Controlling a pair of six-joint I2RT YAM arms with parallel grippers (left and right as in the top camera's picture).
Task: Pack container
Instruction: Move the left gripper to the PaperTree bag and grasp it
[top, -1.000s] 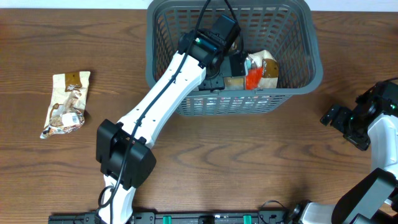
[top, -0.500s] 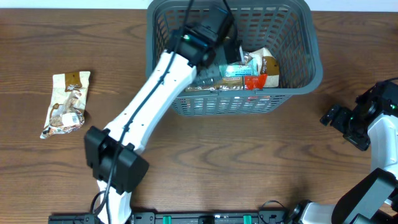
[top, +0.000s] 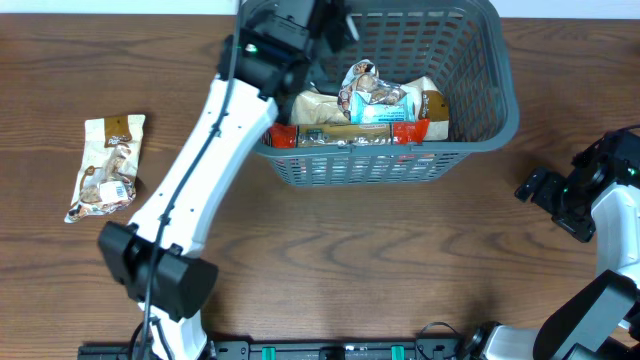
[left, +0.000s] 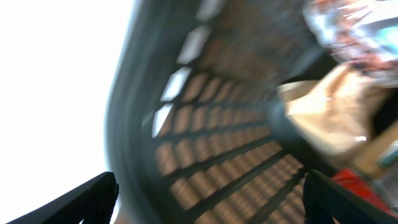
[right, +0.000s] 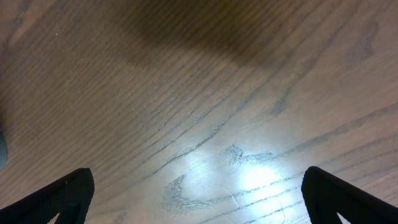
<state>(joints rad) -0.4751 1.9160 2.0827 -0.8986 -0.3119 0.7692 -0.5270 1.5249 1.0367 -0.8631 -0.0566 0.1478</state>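
one snack packet (top: 105, 165) lies far left on the worktop (top: 350, 260), so packing looks unfinished. the left claw (left: 211, 196), spread and empty, hangs by the left wall of the basket (top: 400, 165). dark grey and slotted, it sits top centre, holding several packets (top: 375, 90). the right claw (right: 199, 193), far right, is spread, empty.

no readable text, packet print too small
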